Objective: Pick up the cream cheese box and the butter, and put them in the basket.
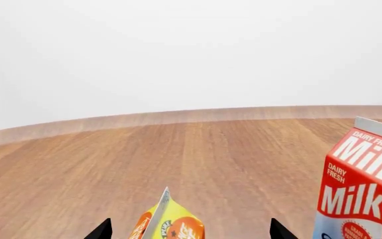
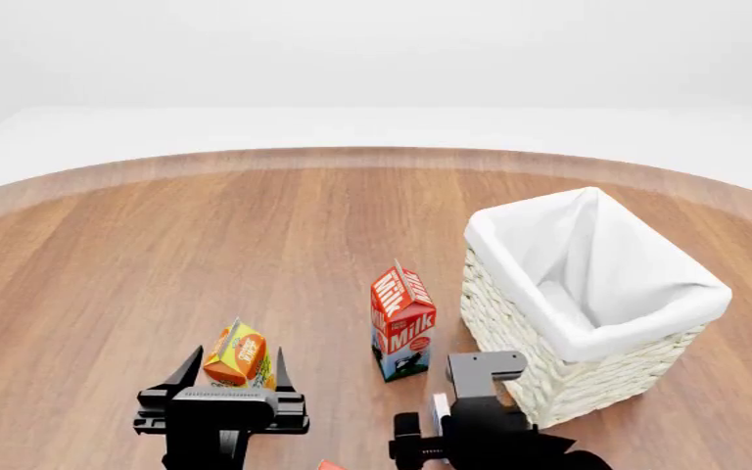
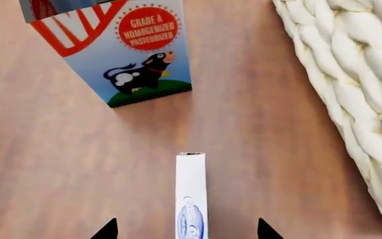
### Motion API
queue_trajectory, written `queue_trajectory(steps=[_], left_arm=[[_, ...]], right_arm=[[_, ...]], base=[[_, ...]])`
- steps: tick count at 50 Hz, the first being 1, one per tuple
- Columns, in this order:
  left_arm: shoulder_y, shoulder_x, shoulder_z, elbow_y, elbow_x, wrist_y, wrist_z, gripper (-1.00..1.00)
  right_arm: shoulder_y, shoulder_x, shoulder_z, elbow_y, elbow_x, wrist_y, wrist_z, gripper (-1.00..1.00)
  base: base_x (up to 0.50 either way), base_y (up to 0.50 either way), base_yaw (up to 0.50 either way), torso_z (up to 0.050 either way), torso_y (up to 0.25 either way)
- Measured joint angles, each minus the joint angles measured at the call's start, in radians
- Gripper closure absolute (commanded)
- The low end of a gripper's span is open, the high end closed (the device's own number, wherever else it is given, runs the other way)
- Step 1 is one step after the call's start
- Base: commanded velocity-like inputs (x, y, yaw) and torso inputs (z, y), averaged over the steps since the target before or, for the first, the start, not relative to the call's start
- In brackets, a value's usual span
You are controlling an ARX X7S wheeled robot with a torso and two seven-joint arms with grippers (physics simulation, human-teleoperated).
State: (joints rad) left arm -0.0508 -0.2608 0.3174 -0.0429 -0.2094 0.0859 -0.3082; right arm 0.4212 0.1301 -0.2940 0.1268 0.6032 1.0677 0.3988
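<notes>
The cream cheese box (image 3: 191, 195), thin and white with a blue mark, stands on edge on the wooden floor. It lies between the spread fingertips of my right gripper (image 3: 185, 231), which is open and not touching it. In the head view the box (image 2: 439, 408) is a white sliver beside the woven basket (image 2: 572, 377). A small red corner (image 2: 328, 466) at the head view's bottom edge may be the butter; the rest is out of view. My left gripper (image 2: 238, 372) is open, its fingertips on either side of the orange juice carton (image 2: 236, 354).
A red-and-white milk carton (image 2: 402, 321) stands between the juice carton and the basket, just ahead of the cream cheese box. The left wrist view shows the milk carton (image 1: 360, 194) beside the juice carton's top (image 1: 167, 221). The basket wall (image 3: 350, 99) runs close alongside my right gripper.
</notes>
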Motion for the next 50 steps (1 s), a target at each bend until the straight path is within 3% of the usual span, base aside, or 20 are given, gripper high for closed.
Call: queue_trajectory(steps=[27,50], left_arm=[[-0.001,-0.006,0.008,0.0,-0.007,0.002,-0.008,-1.0],[-0.004,-0.011,0.016,-0.002,-0.011,0.005,-0.014,-1.0]], right_arm=[[-0.009,0.013,-0.006,-0.032,0.027,0.001,0.037,1.0],[-0.025,0.032,0.026,-0.229,0.097,0.085,0.118,1.0]], base=[[0.0,0.0,0.0,0.0,0.0],[0.0,0.0,0.0,0.0,0.0]])
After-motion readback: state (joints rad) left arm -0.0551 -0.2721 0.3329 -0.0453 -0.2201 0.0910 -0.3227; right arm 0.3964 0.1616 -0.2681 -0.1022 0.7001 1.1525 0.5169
